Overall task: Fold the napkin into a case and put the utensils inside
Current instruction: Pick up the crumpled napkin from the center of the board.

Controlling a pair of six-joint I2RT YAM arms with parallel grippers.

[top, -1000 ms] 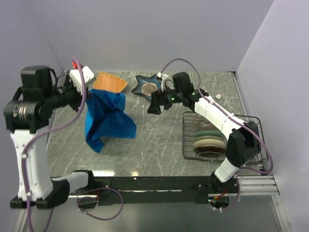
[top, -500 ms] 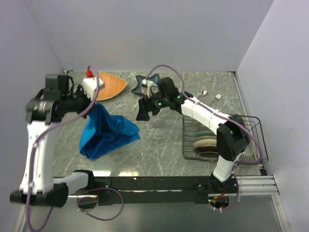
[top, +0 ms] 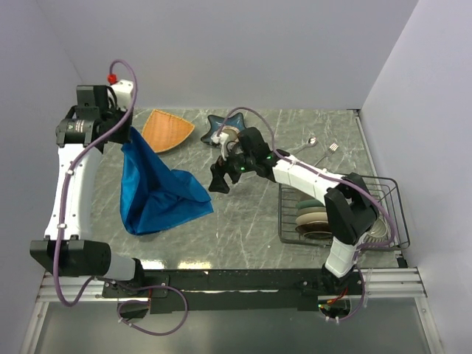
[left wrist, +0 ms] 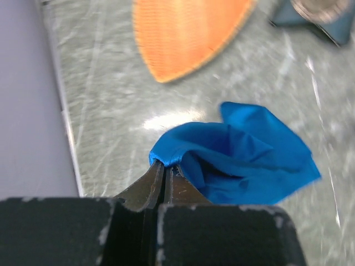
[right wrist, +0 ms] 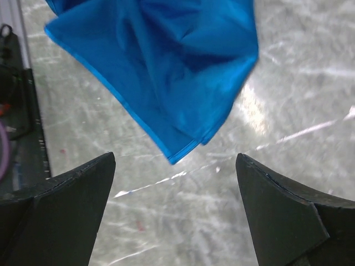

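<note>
The bright blue napkin (top: 158,195) hangs by one corner from my left gripper (top: 130,131), which is raised at the back left; its lower part spreads on the table. In the left wrist view the gripper (left wrist: 165,164) is shut on the napkin's (left wrist: 249,155) hem. My right gripper (top: 217,181) stands open just right of the cloth. In its wrist view a napkin (right wrist: 166,66) corner lies between the wide-apart fingertips of the gripper (right wrist: 175,166), above the table. The utensils, a spoon (top: 306,143) and a fork (top: 330,150), lie at the back right.
An orange triangular dish (top: 167,129) and a dark star-shaped dish (top: 223,130) sit at the back of the marble table (top: 243,221). A wire rack (top: 335,214) holding plates stands at the right, under the right arm. Walls close in the left, back and right.
My left gripper came down and drew back to the left, stretching the napkin out. The right gripper moved left and nearer, closing in on the napkin's right corner.
</note>
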